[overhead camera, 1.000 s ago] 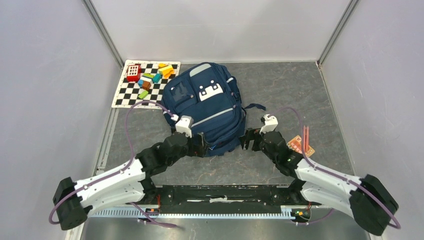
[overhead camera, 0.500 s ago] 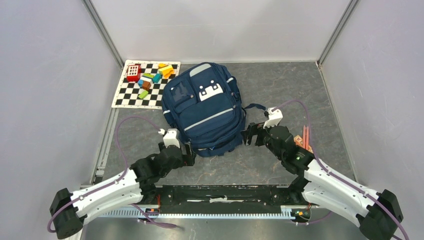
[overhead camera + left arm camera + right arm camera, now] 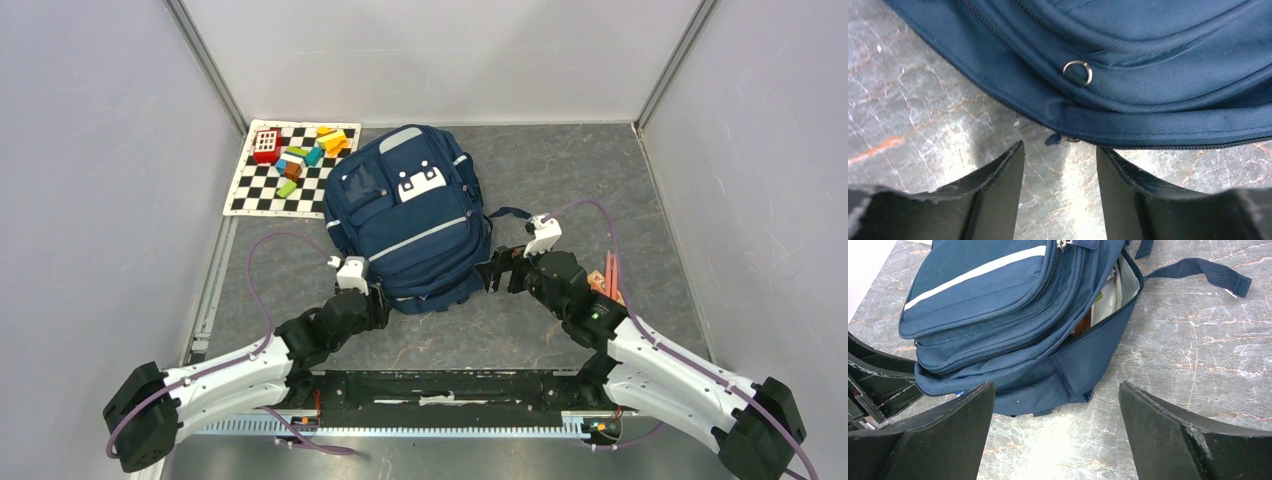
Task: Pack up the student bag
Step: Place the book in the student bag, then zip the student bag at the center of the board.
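student bag [image 3: 410, 215] part-unzipped, right hand [image 3: 1055, 390] spread wide

A robotics lab test cell: plain white wall panels [image 3: 440, 50] in aluminium framing [image 3: 208, 65] enclose a marbled grey tabletop [image 3: 560, 170], with a checkerboard mat [image 3: 255, 195] and a mounting rail [image 3: 500, 385].

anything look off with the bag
The backpack gapes open along one side, contents showing in the right wrist view, and a loose strap trails across the table. Nothing looks spilled or damaged.
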You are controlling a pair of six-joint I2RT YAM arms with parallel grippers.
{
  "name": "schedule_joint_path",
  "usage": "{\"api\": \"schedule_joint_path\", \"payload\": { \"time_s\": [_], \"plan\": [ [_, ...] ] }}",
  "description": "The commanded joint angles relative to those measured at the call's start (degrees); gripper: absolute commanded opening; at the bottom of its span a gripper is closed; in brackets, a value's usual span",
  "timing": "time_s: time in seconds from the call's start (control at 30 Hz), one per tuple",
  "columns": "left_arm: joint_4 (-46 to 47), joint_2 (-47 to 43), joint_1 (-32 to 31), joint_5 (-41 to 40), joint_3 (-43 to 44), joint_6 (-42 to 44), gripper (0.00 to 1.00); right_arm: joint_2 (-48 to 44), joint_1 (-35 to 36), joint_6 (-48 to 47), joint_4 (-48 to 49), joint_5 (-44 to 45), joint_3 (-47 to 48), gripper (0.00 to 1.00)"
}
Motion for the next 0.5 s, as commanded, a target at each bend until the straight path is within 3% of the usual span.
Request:
{"api": "schedule_joint_path", "payload": {
  "time_s": [0.0,0.27,0.47],
  "plan": [
    [9.0,0.3,0.7,0.7,-0.3,5.6,0.53,0.2,-0.1,0.5,3.6,-0.5,-0.8,0.98],
    [8.9,1.7,0.7,6.8,1.8,10.2,0.03,4.6,-0.1,1.6,7.7,-0.8,-4.1,0.98],
    [7.7,4.1,0.7,11.3,3.3,10.9,0.02,13.2,-0.1,1.9,9.7,-3.8,-1.6,0.98]
  ]
}}
